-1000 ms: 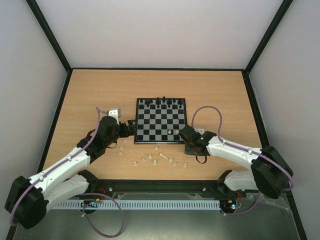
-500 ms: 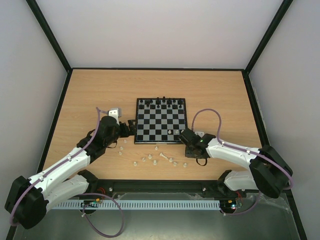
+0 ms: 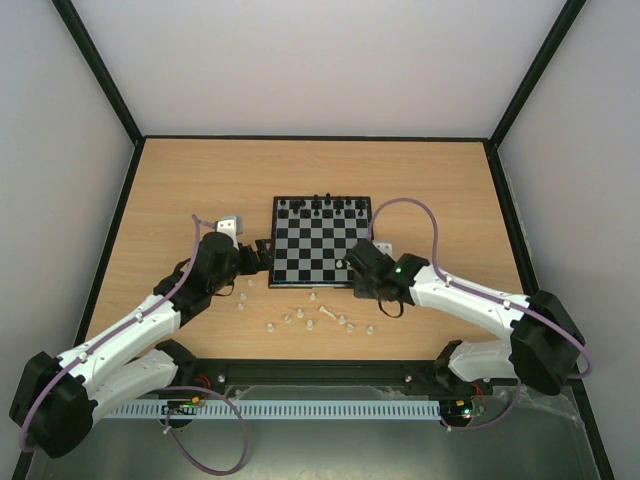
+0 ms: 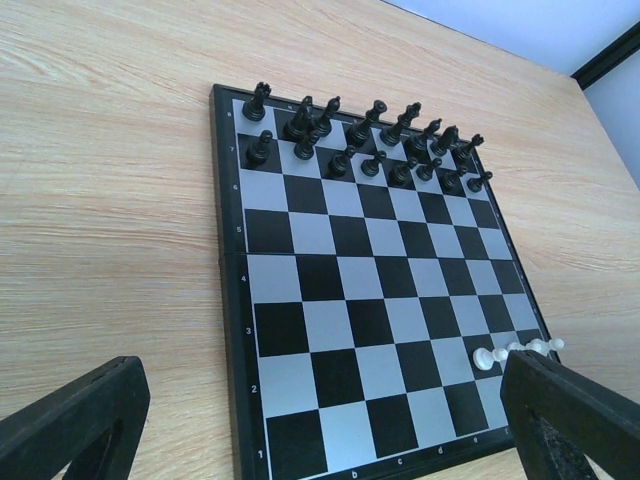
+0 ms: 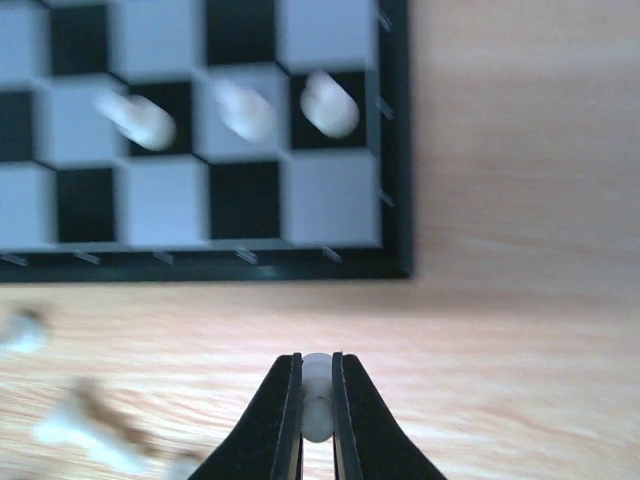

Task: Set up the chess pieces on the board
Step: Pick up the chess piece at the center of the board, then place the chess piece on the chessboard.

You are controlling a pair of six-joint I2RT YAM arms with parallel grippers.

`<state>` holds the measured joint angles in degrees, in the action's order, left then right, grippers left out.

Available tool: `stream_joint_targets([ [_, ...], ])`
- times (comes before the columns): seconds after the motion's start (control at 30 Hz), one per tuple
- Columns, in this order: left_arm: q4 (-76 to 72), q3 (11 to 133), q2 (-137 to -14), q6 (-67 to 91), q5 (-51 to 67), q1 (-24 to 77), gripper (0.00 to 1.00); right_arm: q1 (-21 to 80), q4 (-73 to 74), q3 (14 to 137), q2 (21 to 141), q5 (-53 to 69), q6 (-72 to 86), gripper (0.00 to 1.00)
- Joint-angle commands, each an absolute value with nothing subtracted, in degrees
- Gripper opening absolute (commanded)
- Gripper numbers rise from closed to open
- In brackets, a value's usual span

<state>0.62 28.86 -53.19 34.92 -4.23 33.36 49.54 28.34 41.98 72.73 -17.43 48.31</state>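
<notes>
On the wooden table [image 3: 200, 180], the board [image 3: 322, 242] is laid centrally, with the left gripper [image 3: 262, 256] spread wide at its left edge. One pale piece [image 5: 317, 415] is pinched by the right gripper [image 5: 316, 370] near the board's near right corner; other chess pieces [image 3: 300, 315] are scattered on the table nearby.

The table [image 3: 200, 190] looks like smooth, matt, pale wood-grain, the board [image 4: 372, 322] has faintly shiny black and silvery squares, and the chess pieces [image 4: 484, 358] look like opaque black and off-white plastic.
</notes>
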Motion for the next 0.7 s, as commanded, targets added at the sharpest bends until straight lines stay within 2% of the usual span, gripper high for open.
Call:
stream_joint_targets([
  [0.0,0.4,28.6,-53.3,34.6,-6.0,33.5,0.99,50.1,30.1,50.9,76.5,-17.3,43.3,0.03],
  [0.3,1.6,28.8,-52.7,34.6,-8.7,33.3,0.99,50.1,28.0,66.0,93.7,-12.7,35.0,0.04],
  [0.67,2.0,28.9,-52.7,34.6,-9.2,32.9,0.99,50.0,28.3,72.2,104.0,-12.6,32.5,0.07],
])
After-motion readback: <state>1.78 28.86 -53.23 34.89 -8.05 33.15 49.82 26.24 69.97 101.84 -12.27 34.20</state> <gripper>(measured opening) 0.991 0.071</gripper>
